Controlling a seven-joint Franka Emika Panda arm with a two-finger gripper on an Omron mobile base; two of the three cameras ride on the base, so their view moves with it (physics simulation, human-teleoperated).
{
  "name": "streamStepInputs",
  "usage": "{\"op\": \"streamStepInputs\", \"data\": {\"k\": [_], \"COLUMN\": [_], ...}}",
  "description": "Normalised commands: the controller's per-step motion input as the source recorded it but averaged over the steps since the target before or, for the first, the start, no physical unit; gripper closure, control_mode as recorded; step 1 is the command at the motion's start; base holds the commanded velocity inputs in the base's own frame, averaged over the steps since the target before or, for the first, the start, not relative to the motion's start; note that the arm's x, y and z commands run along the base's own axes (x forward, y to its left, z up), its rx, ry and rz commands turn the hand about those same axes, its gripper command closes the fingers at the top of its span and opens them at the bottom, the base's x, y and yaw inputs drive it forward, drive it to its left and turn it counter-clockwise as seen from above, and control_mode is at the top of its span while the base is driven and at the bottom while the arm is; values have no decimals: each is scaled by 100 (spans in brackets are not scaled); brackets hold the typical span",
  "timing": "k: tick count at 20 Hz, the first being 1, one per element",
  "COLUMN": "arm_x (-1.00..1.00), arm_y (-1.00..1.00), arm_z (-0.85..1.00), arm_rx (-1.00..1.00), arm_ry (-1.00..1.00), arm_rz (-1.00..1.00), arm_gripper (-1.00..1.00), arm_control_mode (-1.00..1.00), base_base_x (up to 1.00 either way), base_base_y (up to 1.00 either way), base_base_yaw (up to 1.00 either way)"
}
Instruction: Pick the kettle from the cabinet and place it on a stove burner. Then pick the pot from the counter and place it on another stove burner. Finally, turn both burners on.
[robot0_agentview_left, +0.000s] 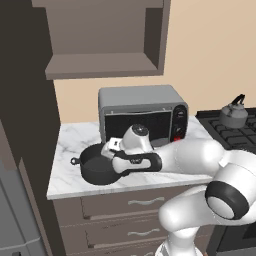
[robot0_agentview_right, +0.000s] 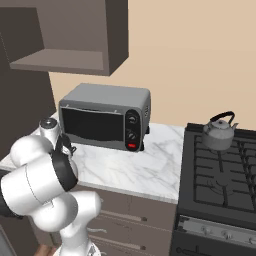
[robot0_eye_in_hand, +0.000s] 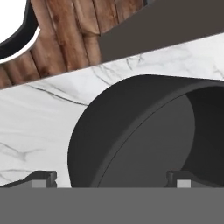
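The wide dark pot (robot0_agentview_left: 94, 169) sits on the white marble counter (robot0_agentview_left: 75, 140), in front of the toaster oven. My gripper (robot0_agentview_left: 106, 151) reaches down over the pot's right rim. In the hand view the gripper (robot0_eye_in_hand: 111, 178) is open, with one fingertip (robot0_eye_in_hand: 41, 177) outside the pot (robot0_eye_in_hand: 131, 131) wall and the other over its inside. The small grey kettle (robot0_agentview_left: 233, 114) (robot0_agentview_right: 219, 133) stands upright on a rear burner of the black stove (robot0_agentview_right: 220, 190). The brown wall cabinet (robot0_agentview_left: 100, 40) hangs above the counter, its shelf bare.
A grey toaster oven (robot0_agentview_left: 142, 115) (robot0_agentview_right: 105, 117) stands at the back of the counter (robot0_agentview_right: 130, 167), close behind my hand. Brown drawers (robot0_agentview_left: 130, 202) lie under the slab. A tall dark panel borders the counter on the left. Wooden floor (robot0_eye_in_hand: 65, 35) lies beyond the counter edge.
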Motion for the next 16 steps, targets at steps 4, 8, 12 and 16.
{"op": "streamStepInputs", "data": {"k": [4,8,12,16], "arm_x": [11,10,11,11], "arm_y": [0,0,3,7], "arm_z": [-18,-20,-23,-26], "arm_rx": [-1,-2,-3,-4], "arm_ry": [0,0,0,1], "arm_rz": [0,0,0,0], "arm_gripper": [-100,-100,100,100], "arm_control_mode": [-100,-100,-100,-100], "base_base_x": [0,0,0,0], "base_base_y": [0,0,0,0], "base_base_yaw": [0,0,0,0]}}
